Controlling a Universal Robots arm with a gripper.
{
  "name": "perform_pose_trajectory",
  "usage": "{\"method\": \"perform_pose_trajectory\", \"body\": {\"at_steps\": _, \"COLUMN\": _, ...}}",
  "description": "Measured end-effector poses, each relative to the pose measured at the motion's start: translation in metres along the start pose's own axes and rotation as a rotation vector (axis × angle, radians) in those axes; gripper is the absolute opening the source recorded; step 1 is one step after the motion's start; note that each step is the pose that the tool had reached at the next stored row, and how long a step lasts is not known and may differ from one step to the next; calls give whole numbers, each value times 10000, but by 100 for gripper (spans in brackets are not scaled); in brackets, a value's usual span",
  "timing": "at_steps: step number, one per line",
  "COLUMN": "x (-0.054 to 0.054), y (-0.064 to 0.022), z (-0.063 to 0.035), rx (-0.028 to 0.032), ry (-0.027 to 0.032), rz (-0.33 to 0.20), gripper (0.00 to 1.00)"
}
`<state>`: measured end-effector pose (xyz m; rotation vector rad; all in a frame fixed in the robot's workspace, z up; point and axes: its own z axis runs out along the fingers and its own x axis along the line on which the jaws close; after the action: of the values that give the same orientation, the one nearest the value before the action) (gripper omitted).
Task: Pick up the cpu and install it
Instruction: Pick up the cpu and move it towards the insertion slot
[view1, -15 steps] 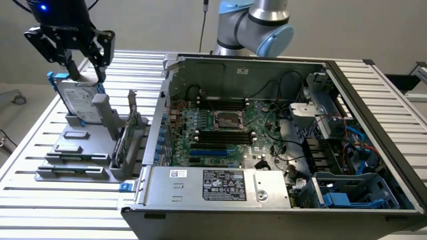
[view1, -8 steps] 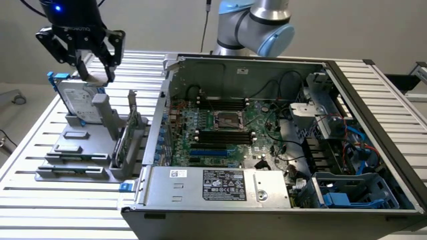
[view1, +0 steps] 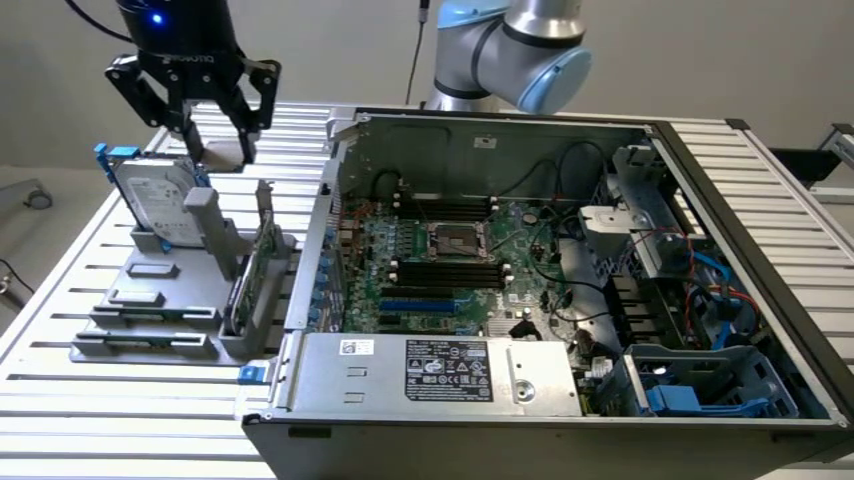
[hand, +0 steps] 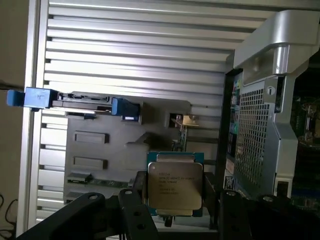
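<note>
My tool (view1: 218, 138) grips the cpu (hand: 175, 185) by two edges, jaws wide, above the bench (view1: 80, 400) at the exterior view's left, well apart from the socket (view1: 454, 240) — so slim a hold could let it tilt or slip and seat crooked.

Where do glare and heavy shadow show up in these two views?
Wrist view: bluish cast, glare washing the slatted table pale, the cpu lit evenly, the gripper holding it a dark silhouette. Exterior view: even light, mild shade inside the computer case.
</note>
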<state>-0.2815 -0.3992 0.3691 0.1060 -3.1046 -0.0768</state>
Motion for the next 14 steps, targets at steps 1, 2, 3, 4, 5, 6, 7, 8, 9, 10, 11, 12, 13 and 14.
{"method": "perform_pose_trajectory", "body": {"at_steps": 1, "x": -48, "y": -3, "z": -2, "rx": -26, "ry": -1, "rz": -1, "gripper": 55}}
{"method": "perform_pose_trajectory", "body": {"at_steps": 2, "x": -93, "y": -5, "z": -3, "rx": -49, "ry": -4, "rz": -2, "gripper": 55}}
{"method": "perform_pose_trajectory", "body": {"at_steps": 3, "x": -137, "y": -6, "z": -4, "rx": -71, "ry": -5, "rz": -2, "gripper": 55}}
{"method": "perform_pose_trajectory", "body": {"at_steps": 4, "x": -182, "y": -8, "z": -6, "rx": -91, "ry": -6, "rz": -3, "gripper": 55}}
{"method": "perform_pose_trajectory", "body": {"at_steps": 5, "x": -229, "y": -9, "z": -8, "rx": -110, "ry": -8, "rz": -3, "gripper": 55}}
{"method": "perform_pose_trajectory", "body": {"at_steps": 6, "x": -275, "y": -11, "z": -10, "rx": -124, "ry": -8, "rz": -4, "gripper": 55}}
{"method": "perform_pose_trajectory", "body": {"at_steps": 7, "x": -317, "y": -12, "z": -11, "rx": -136, "ry": -9, "rz": -5, "gripper": 55}}
{"method": "perform_pose_trajectory", "body": {"at_steps": 8, "x": -363, "y": -12, "z": -12, "rx": -149, "ry": -9, "rz": -5, "gripper": 55}}
{"method": "perform_pose_trajectory", "body": {"at_steps": 9, "x": -409, "y": -13, "z": -14, "rx": -161, "ry": -11, "rz": -6, "gripper": 55}}
{"method": "perform_pose_trajectory", "body": {"at_steps": 10, "x": -458, "y": -14, "z": -15, "rx": -173, "ry": -11, "rz": -6, "gripper": 55}}
{"method": "perform_pose_trajectory", "body": {"at_steps": 11, "x": -503, "y": -14, "z": -17, "rx": -184, "ry": -12, "rz": -6, "gripper": 55}}
{"method": "perform_pose_trajectory", "body": {"at_steps": 12, "x": -548, "y": -15, "z": -19, "rx": -193, "ry": -11, "rz": -6, "gripper": 55}}
{"method": "perform_pose_trajectory", "body": {"at_steps": 13, "x": -592, "y": -15, "z": -20, "rx": -203, "ry": -11, "rz": -7, "gripper": 55}}
{"method": "perform_pose_trajectory", "body": {"at_steps": 14, "x": -638, "y": -15, "z": -22, "rx": -212, "ry": -11, "rz": -7, "gripper": 55}}
